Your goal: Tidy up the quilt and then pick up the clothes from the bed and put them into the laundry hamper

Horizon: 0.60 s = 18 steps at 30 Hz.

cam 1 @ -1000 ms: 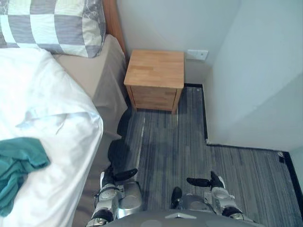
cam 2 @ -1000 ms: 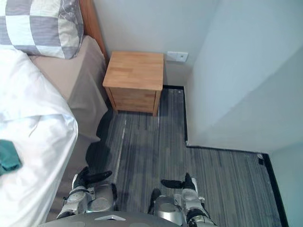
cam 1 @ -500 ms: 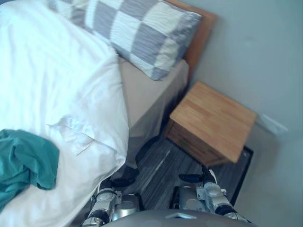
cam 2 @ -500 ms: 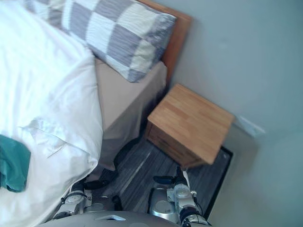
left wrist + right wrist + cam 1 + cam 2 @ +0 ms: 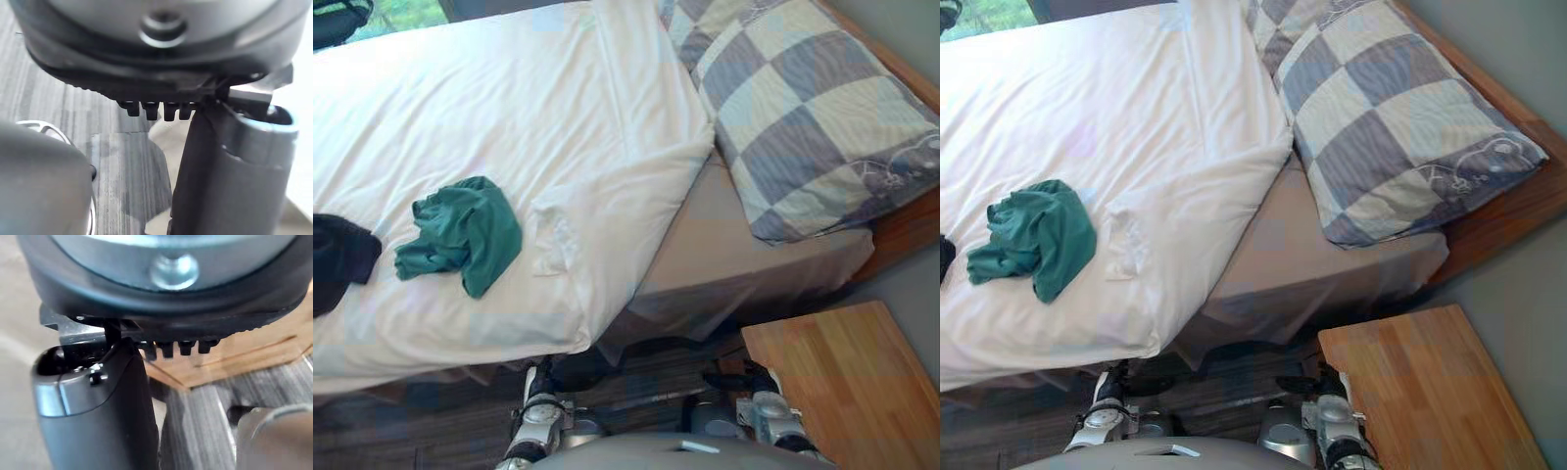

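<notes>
A white quilt (image 5: 509, 108) covers most of the bed, its near corner rumpled (image 5: 553, 230) and its head edge slanting away from the pillow. On it lies a crumpled green garment (image 5: 460, 230), with a black garment (image 5: 337, 259) at the far left. My left hand (image 5: 543, 384) and right hand (image 5: 744, 377) hang low beside the bed, below the mattress edge and apart from the clothes. In the wrist views the left hand's fingers (image 5: 161, 110) and the right hand's fingers (image 5: 178, 348) are straight and hold nothing.
A grey-and-cream checked pillow (image 5: 803, 117) lies at the head, on the bare tan sheet (image 5: 744, 264). The wooden headboard (image 5: 906, 225) runs along the right. A wooden nightstand (image 5: 847, 382) stands close by my right hand. Striped grey carpet (image 5: 54, 98) lies underfoot.
The camera has swung left, from the floor and nightstand to the bed, so the whole picture has shifted. Both hands stay low and empty. The clothes have not moved.
</notes>
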Motion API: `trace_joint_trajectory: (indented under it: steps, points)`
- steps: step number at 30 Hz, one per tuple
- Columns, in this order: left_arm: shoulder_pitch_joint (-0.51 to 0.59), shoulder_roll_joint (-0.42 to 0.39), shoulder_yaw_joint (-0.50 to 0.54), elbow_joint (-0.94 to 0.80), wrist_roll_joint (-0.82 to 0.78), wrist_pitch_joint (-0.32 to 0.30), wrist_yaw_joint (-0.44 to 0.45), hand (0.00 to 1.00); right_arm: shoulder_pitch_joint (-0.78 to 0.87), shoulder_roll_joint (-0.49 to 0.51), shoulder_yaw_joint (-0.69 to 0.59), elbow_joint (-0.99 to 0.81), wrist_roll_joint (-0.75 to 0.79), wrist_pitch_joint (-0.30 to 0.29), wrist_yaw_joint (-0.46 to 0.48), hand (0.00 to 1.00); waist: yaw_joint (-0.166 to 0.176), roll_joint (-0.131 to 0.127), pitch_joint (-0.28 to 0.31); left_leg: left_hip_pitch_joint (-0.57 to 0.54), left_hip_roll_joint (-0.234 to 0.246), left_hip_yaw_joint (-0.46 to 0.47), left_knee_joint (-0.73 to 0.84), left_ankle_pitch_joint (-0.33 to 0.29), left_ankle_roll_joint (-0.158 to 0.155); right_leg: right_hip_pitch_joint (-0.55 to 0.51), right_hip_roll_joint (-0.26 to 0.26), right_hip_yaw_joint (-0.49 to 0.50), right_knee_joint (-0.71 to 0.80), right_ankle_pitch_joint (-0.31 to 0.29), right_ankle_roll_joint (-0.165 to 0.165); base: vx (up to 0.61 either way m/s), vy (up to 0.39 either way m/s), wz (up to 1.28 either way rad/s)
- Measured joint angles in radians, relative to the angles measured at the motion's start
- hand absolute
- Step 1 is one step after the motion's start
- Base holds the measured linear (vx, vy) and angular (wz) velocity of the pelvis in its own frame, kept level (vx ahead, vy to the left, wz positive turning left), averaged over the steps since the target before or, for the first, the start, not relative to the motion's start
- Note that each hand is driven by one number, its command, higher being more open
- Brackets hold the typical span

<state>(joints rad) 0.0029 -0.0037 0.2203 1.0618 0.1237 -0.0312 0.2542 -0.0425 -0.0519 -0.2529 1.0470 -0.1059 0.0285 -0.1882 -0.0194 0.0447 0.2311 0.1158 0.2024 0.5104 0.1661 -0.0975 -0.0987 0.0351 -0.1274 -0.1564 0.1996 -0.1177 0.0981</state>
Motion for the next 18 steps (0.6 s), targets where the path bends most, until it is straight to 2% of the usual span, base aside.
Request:
trace_joint_trajectory:
  steps: [2,4,8,12,14,15,18]
  points:
    - [0.007,0.002,0.03,0.009,0.0,0.011,-0.001,1.0,0.016,0.018,-0.074,-0.001,0.044,0.003,-0.004,1.0,-0.014,-0.009,-0.023,0.01,-0.027,0.001,-0.075,0.025,-0.003,0.014,-0.009,-0.029,-0.038,0.015,0.017,-0.01,0.096,0.5]
    - [0.01,0.012,0.046,0.013,-0.004,0.017,-0.004,1.0,0.046,0.019,-0.155,-0.004,0.084,0.003,-0.019,1.0,-0.016,-0.022,-0.032,0.052,-0.064,-0.025,-0.207,0.09,-0.003,0.046,-0.012,-0.065,-0.086,0.039,0.024,-0.01,0.063,0.46]
    - [0.019,0.011,0.108,0.014,-0.005,0.019,-0.006,1.0,0.098,0.019,-0.25,-0.073,0.127,0.009,-0.027,1.0,-0.022,-0.029,-0.037,0.069,-0.072,-0.036,-0.251,0.111,-0.005,0.061,-0.012,-0.085,-0.093,0.04,0.025,-0.03,0.021,0.18]
    - [0.058,0.009,0.16,-0.014,-0.003,0.02,-0.007,1.0,0.165,0.015,-0.318,-0.304,0.161,0.025,-0.049,1.0,-0.048,-0.031,-0.039,0.068,-0.072,-0.019,-0.255,0.11,-0.006,0.053,-0.013,-0.079,-0.091,0.041,0.026,-0.03,0.002,-0.08]
    - [0.091,0.009,0.153,-0.043,-0.003,0.018,-0.005,1.0,0.186,-0.032,-0.359,-0.488,0.162,0.026,-0.075,1.0,-0.071,-0.034,-0.047,0.069,-0.072,-0.008,-0.256,0.104,-0.008,0.051,-0.014,-0.078,-0.09,0.041,0.026,-0.03,0.005,-0.06]
    - [0.092,0.009,0.151,-0.044,-0.003,0.018,-0.005,1.0,0.187,-0.041,-0.361,-0.508,0.162,0.026,-0.077,1.0,-0.072,-0.035,-0.047,0.069,-0.072,-0.007,-0.256,0.104,-0.008,0.051,-0.014,-0.077,-0.09,0.041,0.026,-0.02,0.008,-0.08]
    - [0.111,0.026,0.097,-0.059,-0.003,0.014,-0.006,1.0,0.16,-0.199,-0.367,-0.669,0.149,0.007,-0.112,1.0,-0.072,-0.052,-0.059,0.064,-0.073,0.0,-0.256,0.104,-0.008,0.037,-0.014,-0.067,-0.083,0.041,0.026,-0.01,0.001,-0.06]
